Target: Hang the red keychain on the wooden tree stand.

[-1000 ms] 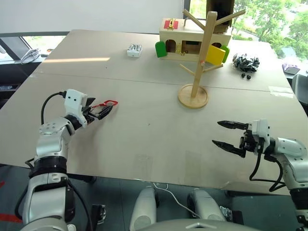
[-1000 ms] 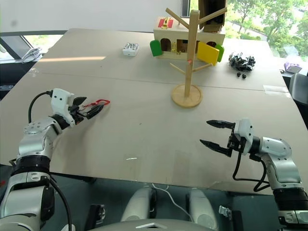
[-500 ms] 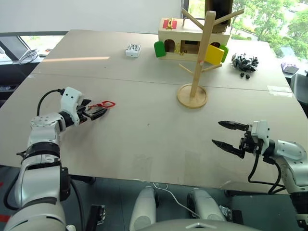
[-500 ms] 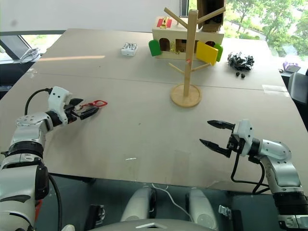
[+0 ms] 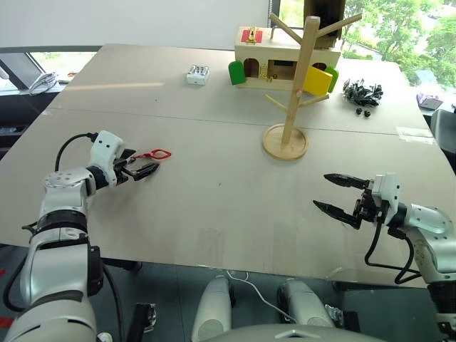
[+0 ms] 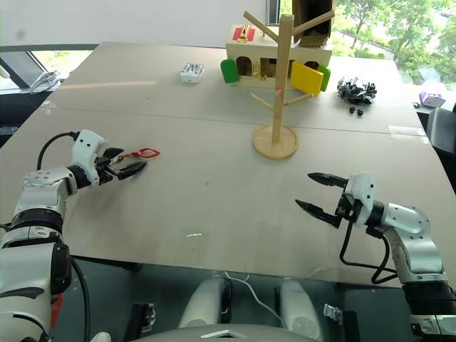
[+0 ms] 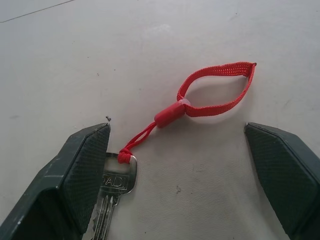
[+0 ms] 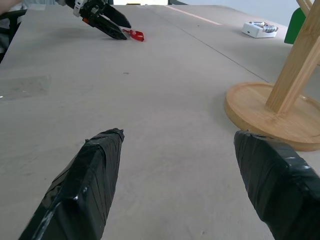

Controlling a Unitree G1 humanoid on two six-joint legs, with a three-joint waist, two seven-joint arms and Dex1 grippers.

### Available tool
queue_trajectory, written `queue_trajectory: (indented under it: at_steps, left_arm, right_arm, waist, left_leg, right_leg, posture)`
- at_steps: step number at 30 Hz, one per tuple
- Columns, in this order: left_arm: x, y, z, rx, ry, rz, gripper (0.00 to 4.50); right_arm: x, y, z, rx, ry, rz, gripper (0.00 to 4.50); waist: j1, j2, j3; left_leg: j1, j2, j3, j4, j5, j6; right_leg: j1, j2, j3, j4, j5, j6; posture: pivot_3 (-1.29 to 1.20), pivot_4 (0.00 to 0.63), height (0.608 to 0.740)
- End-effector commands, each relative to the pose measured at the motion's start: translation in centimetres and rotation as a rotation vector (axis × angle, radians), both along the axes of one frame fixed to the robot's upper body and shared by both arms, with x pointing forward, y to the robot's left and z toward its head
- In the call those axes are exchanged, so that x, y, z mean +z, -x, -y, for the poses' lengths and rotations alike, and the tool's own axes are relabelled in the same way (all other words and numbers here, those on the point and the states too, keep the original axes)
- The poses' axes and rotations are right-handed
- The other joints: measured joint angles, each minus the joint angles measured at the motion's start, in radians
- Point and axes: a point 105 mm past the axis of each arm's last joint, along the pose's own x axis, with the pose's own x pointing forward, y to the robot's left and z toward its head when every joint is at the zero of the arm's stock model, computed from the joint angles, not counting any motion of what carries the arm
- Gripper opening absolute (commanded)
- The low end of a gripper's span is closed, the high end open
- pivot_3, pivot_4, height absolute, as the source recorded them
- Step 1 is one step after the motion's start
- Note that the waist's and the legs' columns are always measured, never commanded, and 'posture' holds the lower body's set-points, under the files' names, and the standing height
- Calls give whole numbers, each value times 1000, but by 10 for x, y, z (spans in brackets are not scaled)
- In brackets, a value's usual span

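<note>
Jaws spread wide on the left gripper [image 7: 177, 165], low over the table [image 5: 214, 192], with the red keychain [image 7: 200, 102] lying flat between them: its key sits against one finger, its strap loop reaches beyond the tips. Nothing pinches it. Well away from the keychain stands the wooden tree stand [image 5: 288, 107]. Nearer that stand, the right gripper [image 5: 336, 194] hangs with jaws spread and empty.
</note>
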Motion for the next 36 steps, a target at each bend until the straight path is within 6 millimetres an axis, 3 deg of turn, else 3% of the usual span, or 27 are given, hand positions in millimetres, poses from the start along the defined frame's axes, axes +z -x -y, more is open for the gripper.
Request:
queue_trajectory:
  at_steps: [1, 14, 35, 36]
  left_arm:
    - [2, -3, 4, -22, -21, 9, 4447]
    - [-7, -10, 14, 7, 29, 2, 4447]
    - [-2, -17, 16, 42, 78, 45, 4447]
    - [-3, -17, 16, 44, 81, 45, 3947]
  right_arm:
    - [13, -2, 2, -8, -16, 52, 3811]
    - [15, -3, 3, -37, -32, 54, 3811]
    - [16, -7, 5, -63, -42, 59, 3811]
    - [17, -7, 5, -64, -42, 59, 3811]
  waist:
    - [0, 0, 0]
    - [10, 0, 0]
    - [13, 0, 0]
    - [13, 0, 0]
  left_leg:
    - [0, 0, 0, 0, 0, 0]
    - [1, 0, 0, 2, 0, 0]
    - [1, 0, 0, 3, 0, 0]
    - [1, 0, 0, 3, 0, 0]
  right_leg:
    - [0, 0, 0, 0, 0, 0]
    - [0, 0, 0, 3, 0, 0]
    - [0, 0, 0, 6, 0, 0]
    - [0, 0, 0, 6, 0, 0]
  posture:
    - [0, 150, 735]
    - [0, 150, 735]
    - [0, 150, 735]
    - [0, 150, 735]
